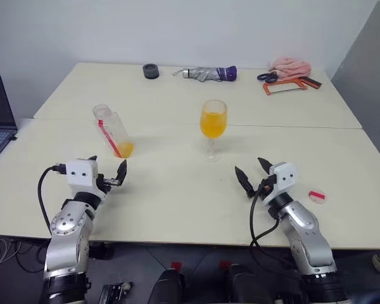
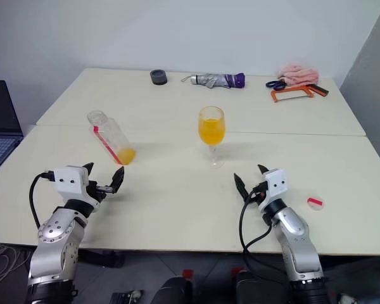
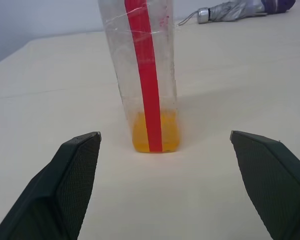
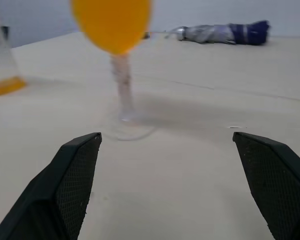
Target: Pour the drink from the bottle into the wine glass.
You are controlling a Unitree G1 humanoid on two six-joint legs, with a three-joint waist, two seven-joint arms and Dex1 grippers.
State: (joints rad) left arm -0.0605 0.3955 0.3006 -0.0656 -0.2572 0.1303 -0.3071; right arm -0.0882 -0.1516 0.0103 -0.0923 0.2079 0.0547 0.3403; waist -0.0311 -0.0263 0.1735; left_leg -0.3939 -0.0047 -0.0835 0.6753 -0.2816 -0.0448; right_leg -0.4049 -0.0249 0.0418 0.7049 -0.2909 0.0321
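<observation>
Bare table (image 1: 177, 190) between bottle (image 1: 113, 131) and wine glass (image 1: 213, 126).

I can't read any text, brand, number or sign from here. The bottle (image 3: 146, 75) carries a plain red label strip (image 3: 146, 85) running up its side, and even up close through the left wrist camera I make out no lettering on it. The small red-and-white disc (image 1: 316, 196) lying on the table (image 1: 177, 202) is too small for me to tell whether anything is printed on it.
</observation>
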